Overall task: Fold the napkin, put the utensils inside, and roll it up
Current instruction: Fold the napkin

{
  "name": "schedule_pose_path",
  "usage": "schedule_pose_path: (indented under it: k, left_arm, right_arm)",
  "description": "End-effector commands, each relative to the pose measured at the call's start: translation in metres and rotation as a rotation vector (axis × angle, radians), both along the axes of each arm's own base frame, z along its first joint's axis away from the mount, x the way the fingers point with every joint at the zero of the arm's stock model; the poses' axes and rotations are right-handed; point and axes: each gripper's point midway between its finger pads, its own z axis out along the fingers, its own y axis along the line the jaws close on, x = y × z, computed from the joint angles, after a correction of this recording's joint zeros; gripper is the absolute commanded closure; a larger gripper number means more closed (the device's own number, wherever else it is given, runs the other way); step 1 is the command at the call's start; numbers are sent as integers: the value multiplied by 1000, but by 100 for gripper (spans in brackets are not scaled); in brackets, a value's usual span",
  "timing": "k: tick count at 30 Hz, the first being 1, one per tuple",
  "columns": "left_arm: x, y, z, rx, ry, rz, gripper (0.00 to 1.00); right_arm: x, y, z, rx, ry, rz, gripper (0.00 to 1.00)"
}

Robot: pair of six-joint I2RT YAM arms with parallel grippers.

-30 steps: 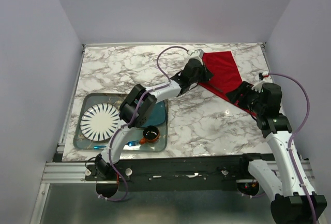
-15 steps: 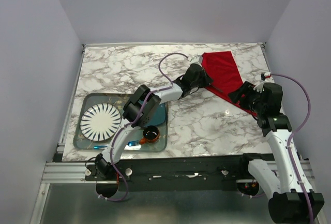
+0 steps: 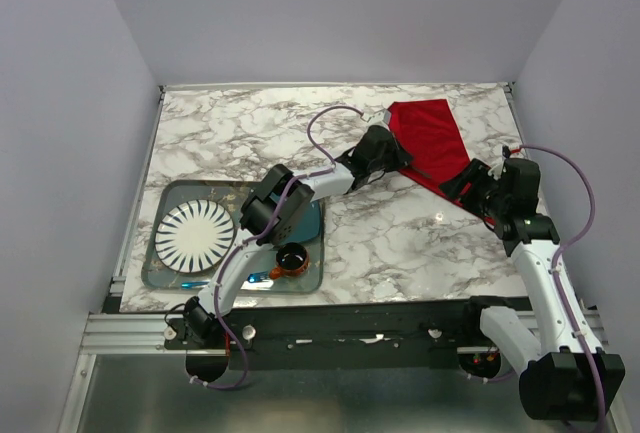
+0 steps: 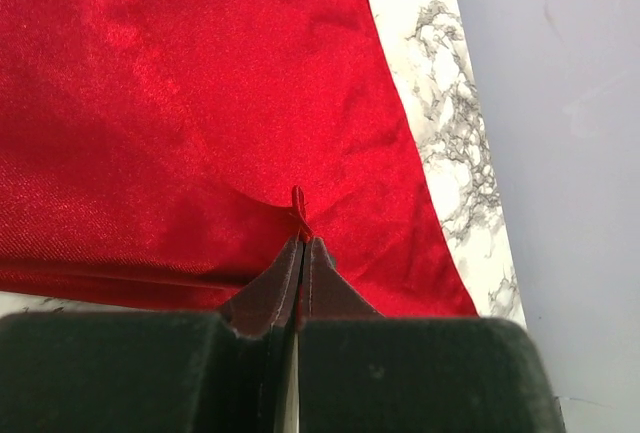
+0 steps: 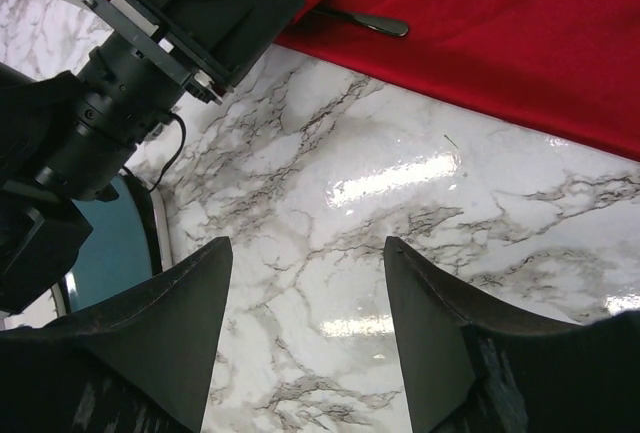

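From above, the red napkin (image 3: 437, 138) lies at the far right of the marble table (image 3: 240, 133), well apart from the tray (image 3: 160, 258) at the near left. The left hand (image 3: 400, 160) sits on the napkin's left edge, and the right hand (image 3: 452, 186) is at its near edge. A thin dark line on the cloth between the 2 hands is probably the fork (image 3: 425, 174). The left hand covers its own contact point here.

The left wrist view settles that. The left hand's fingers (image 4: 262, 298) are pressed together on a small raised tuck of the napkin, and smooth cloth spreads beyond it. I cannot tell whether it pinches 1 layer or 2. No fork shows here.

In the right wrist view, the right hand's fingers (image 5: 190, 298) stand wide with nothing between them, above bare table just beside the napkin's edge. The fork's dark handle end lies on the cloth. The rest of the fork is hidden behind the left hand.

The step looks like folding the napkin over the fork. The next move calls for lifting the pinched tuck and carrying it across without dragging the fork, and the right hand is well placed to pin the near edge.
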Motion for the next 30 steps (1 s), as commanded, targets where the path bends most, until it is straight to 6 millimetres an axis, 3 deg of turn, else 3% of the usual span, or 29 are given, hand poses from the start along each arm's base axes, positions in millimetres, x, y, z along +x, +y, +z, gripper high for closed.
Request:
schedule_pose_path:
  k: [1, 5, 8, 9, 11, 12, 13, 17, 20, 26, 29, 30]
  left_arm:
    - [-1, -10, 3, -34, -11, -13, 94]
    - [-2, -11, -1, -36, -2, -18, 91]
    - [-11, -17, 0, -51, 0, -79, 70]
    - [-13, -18, 3, -53, -5, -95, 56]
    - [-20, -21, 9, -55, -23, -147, 47]
    - [-22, -22, 20, -60, -27, -158, 30]
    - [-24, -24, 28, -69, -29, -176, 25]
    - [-26, -34, 67, -85, -41, -237, 16]
    - [-29, -27, 88, -75, -73, -243, 16]
    - [-38, 5, 122, -49, -34, -269, 19]
    - [-57, 30, 137, 32, -42, -273, 20]
    - [-71, 46, 145, 69, -30, -272, 20]
  right_arm:
    - [-5, 1, -10, 20, 39, -4, 29]
    - [-5, 1, -14, 20, 50, -2, 29]
    - [-5, -1, -16, 31, 63, -24, 29]
    - [-4, -3, -17, 29, 69, -38, 29]
    - [-3, -1, -19, 39, 85, -35, 29]
    - [-3, -1, -20, 47, 90, -37, 29]
    - [-3, 0, -21, 53, 96, -37, 29]
    - [-1, 5, -22, 74, 114, -15, 29]
    - [-3, 5, -23, 73, 124, -17, 28]
    - [2, -19, -29, 31, 175, -138, 27]
    - [1, -42, -40, 66, 243, -206, 27]
    - [-1, -62, -42, 126, 251, -275, 27]
